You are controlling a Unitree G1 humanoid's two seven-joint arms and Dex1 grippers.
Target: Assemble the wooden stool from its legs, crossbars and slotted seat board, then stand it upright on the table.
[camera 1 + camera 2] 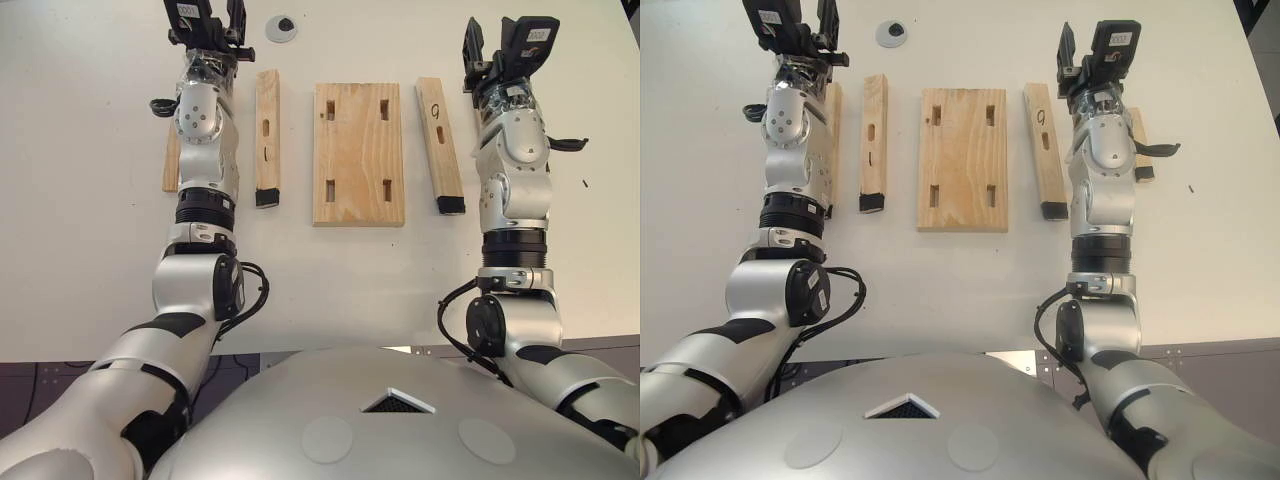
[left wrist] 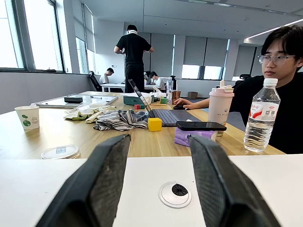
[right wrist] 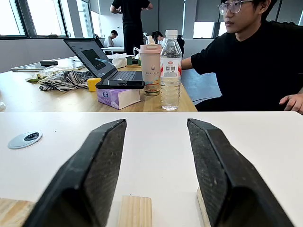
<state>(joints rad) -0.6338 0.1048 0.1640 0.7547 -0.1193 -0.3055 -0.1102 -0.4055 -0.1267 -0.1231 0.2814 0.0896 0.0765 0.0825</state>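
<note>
Left gripper [image 2: 158, 187]: fingers spread wide, holding nothing. It sits over the bench [image 1: 80, 250], left of the seat board [image 1: 358, 153] and level with the board's far edge.

Right gripper [image 3: 156, 175]: fingers also spread wide, nothing between them. It sits right of the seat board, again about level with the far edge.

Seat board: lies flat on the bench between my two arms. I count four slots cut in it, two near the far edge and two near the near edge.

Leg marked 1 [image 1: 267, 135]: flat, just left of the seat board and running alongside it. It has a black cap on its near end and touches nothing.

Leg marked 9 [image 1: 438, 140]: flat, just right of the seat board and slightly angled. Its near end has a black cap too.

Third wooden piece [image 1: 833, 120]: farther left of the seat board than leg 1, partly hidden under my left arm.

Fourth wooden piece [image 1: 1143, 150]: farther right of the seat board than leg 9, mostly hidden by my right arm.

Round grommet [image 1: 281, 28]: set in the bench beyond the seat board's far left corner.
</note>
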